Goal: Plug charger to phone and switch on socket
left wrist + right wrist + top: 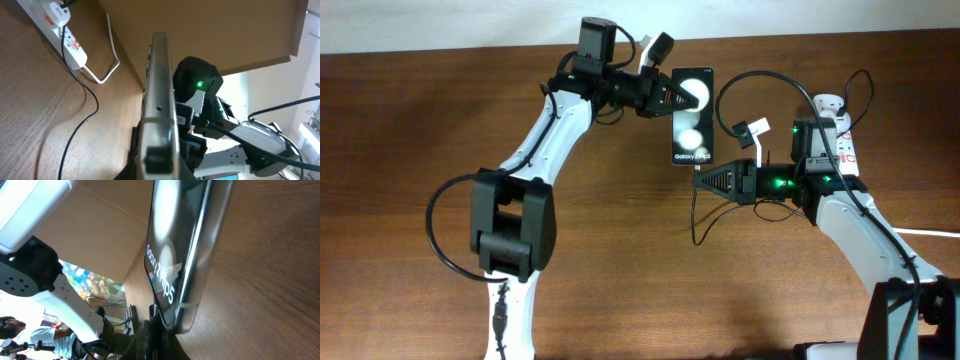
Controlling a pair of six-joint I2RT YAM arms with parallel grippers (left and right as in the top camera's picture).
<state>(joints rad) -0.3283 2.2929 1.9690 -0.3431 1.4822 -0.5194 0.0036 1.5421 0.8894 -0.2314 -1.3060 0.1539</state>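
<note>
When viewed from overhead, the phone (693,135) is found upper centre, face up, with its long axis running up and down the frame. Left gripper (678,95): pinched on the phone's upper left edge. Right gripper (703,181): pressed together, apparently on the charger (696,215) tip, just below the phone's bottom end and nearer its port. The approach is judged to run straight up-frame. Socket (847,152): far right, partly hidden.

Left wrist: the phone is seen edge-on at centre. The socket is at upper left, red markings unreadable.

Right wrist: the phone's end fills upper centre, and "Galaxy Z Flip5" is read.
</note>
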